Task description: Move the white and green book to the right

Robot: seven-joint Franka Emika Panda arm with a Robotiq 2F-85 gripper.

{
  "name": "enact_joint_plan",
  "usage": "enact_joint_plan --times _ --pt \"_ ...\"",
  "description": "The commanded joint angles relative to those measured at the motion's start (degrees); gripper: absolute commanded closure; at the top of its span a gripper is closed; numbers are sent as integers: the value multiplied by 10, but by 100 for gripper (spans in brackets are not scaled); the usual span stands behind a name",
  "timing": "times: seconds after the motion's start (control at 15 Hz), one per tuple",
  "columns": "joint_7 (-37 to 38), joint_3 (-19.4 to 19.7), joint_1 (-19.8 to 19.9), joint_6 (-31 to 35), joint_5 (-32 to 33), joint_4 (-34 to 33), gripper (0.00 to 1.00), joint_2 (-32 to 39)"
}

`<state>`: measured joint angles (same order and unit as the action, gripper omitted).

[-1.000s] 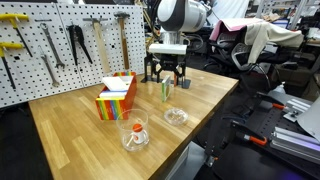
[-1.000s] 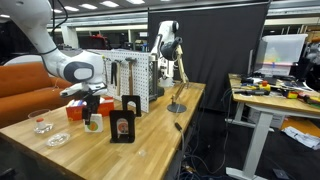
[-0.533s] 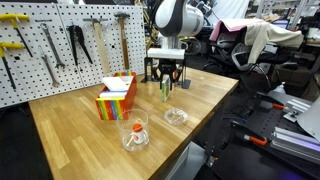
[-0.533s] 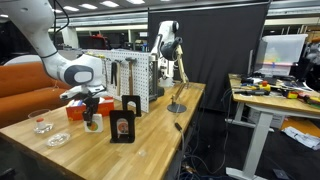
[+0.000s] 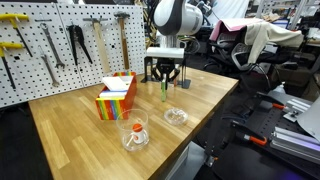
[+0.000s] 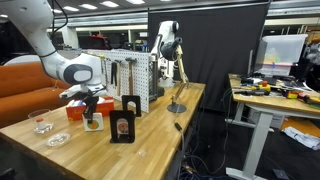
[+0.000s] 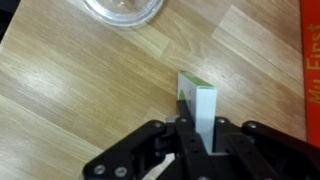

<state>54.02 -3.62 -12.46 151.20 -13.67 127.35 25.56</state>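
Observation:
The white and green book (image 7: 201,108) stands upright on the wooden table, thin, white with a green top edge. In the wrist view my gripper (image 7: 197,136) is shut on it, its black fingers pressed against both faces. In an exterior view the book (image 5: 165,89) shows as a slim green and white sliver below the gripper (image 5: 165,76), right of the rainbow-striped box (image 5: 116,96). In an exterior view the gripper (image 6: 93,104) hangs over the book (image 6: 93,121), which is plainly visible to the left of a black bookend.
A pegboard (image 5: 60,40) with hanging tools backs the table. A glass holding an orange thing (image 5: 135,130) and a shallow glass dish (image 5: 175,116) sit near the front edge. A desk lamp (image 6: 178,70) stands at the far end. The table edge drops off beside the dish.
The jaws went from wide open around the book to shut on it. The arm has barely moved and the book stands where it was.

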Motion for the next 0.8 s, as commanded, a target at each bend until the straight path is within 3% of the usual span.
enact_joint_plan --times 0.0,0.4,0.73 --pt "-22 6 -5 2 17 18 96 -31" --pt "-22 22 2 2 53 11 96 -62" --pt "-49 13 33 -10 21 -13 96 -74"
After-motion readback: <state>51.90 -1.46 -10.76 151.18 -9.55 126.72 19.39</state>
